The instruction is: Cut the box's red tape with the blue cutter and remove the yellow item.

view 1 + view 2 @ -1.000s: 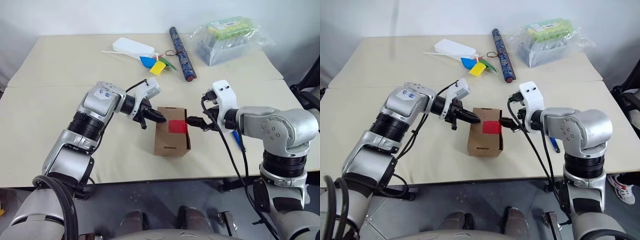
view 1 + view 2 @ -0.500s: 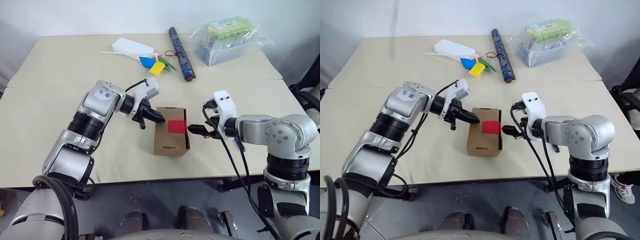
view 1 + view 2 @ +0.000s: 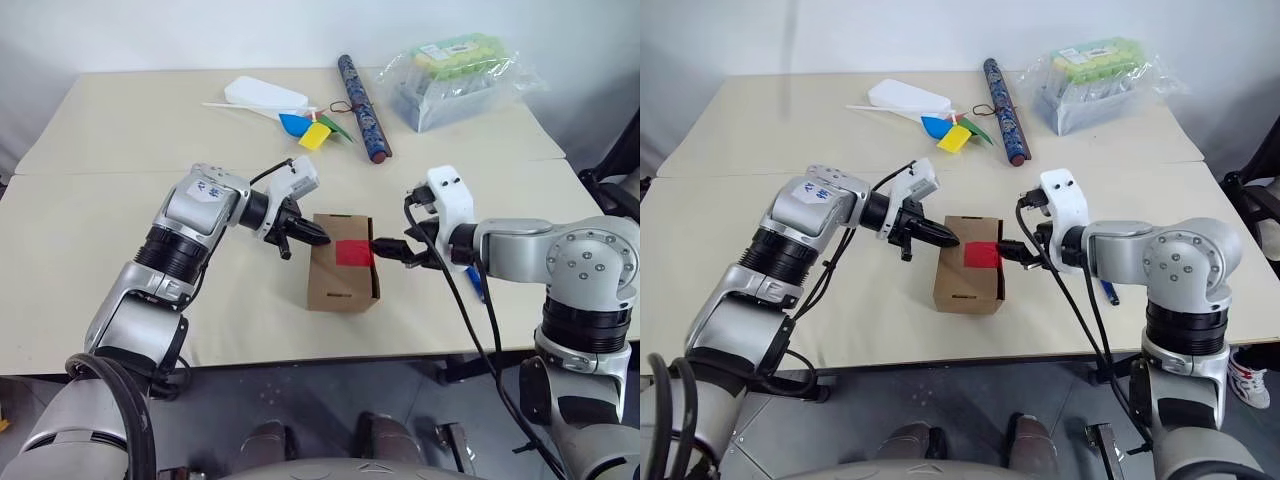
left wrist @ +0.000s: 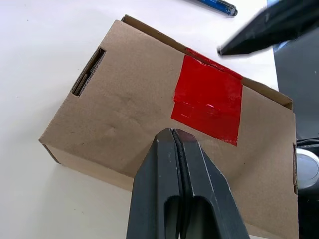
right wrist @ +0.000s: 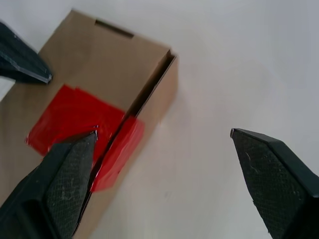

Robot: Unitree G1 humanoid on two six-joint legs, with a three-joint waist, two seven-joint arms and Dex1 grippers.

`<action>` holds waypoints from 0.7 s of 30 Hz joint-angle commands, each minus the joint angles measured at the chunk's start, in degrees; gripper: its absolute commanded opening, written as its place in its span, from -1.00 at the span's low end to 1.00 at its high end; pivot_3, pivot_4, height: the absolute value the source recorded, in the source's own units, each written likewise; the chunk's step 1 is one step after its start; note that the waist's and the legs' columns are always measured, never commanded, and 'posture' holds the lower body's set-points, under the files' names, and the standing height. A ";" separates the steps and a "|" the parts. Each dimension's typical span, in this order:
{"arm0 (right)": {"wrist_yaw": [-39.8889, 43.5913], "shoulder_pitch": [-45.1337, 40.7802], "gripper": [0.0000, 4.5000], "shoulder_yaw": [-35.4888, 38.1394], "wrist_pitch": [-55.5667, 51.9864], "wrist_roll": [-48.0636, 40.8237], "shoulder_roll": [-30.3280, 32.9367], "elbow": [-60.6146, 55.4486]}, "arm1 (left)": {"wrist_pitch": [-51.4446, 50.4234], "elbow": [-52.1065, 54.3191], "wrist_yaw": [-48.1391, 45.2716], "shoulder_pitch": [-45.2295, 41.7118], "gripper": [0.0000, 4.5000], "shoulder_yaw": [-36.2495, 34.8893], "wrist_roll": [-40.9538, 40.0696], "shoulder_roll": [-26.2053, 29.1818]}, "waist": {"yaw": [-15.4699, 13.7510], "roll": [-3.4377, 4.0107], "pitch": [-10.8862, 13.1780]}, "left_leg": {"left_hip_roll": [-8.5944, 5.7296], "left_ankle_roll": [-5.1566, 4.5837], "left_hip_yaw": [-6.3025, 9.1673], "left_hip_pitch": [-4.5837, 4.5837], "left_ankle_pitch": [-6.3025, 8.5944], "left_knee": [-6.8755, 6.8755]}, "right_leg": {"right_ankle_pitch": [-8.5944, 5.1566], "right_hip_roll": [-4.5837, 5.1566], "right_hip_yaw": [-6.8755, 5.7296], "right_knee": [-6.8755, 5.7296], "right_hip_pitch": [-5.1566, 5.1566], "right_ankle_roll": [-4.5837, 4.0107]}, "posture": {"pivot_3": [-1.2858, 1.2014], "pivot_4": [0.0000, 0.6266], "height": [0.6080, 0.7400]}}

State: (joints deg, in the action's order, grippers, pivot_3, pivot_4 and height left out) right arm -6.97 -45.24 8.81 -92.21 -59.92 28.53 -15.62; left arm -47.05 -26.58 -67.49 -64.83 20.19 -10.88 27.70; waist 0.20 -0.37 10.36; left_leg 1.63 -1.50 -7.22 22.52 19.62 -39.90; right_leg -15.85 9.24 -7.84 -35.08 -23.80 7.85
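Right pincer [image 3: 388, 248] back near red tape [image 3: 354, 252], box [image 3: 343, 273] unmoved.

The box [image 3: 343, 274] sits between both pincers, the blue cutter [image 3: 475, 281] to its right.

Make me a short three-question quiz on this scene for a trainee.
1. True or false: the red tape on the box is torn open.
2. Which claw is shut: left or right?
3. Where is the blue cutter: A) in the right claw, B) on the table behind the right arm, C) on the box?

Key: 1 true. 2 left. 3 B.
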 commanded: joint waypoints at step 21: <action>0.03 9.40 0.99 -2.87 -0.29 -2.53 7.83 -2.09 | -2.12 4.76 1.69 2.74 -1.00 -0.21 0.73 0.25 | -0.22 -0.06 -0.06 | 0.01 -0.02 0.05 -0.11 0.01 -0.01 | 0.00 0.00 0.03 0.02 0.12 0.00 | 0.03 -0.52 1.00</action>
State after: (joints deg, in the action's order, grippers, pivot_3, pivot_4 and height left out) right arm -6.86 -37.49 7.01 -90.51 -64.11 34.51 -18.31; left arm -48.73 -22.84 -66.00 -62.87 19.41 -10.93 27.75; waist -0.02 -0.44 10.31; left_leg 1.64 -1.53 -7.16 22.41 19.63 -39.91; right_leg -15.85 9.24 -7.81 -35.06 -23.68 7.85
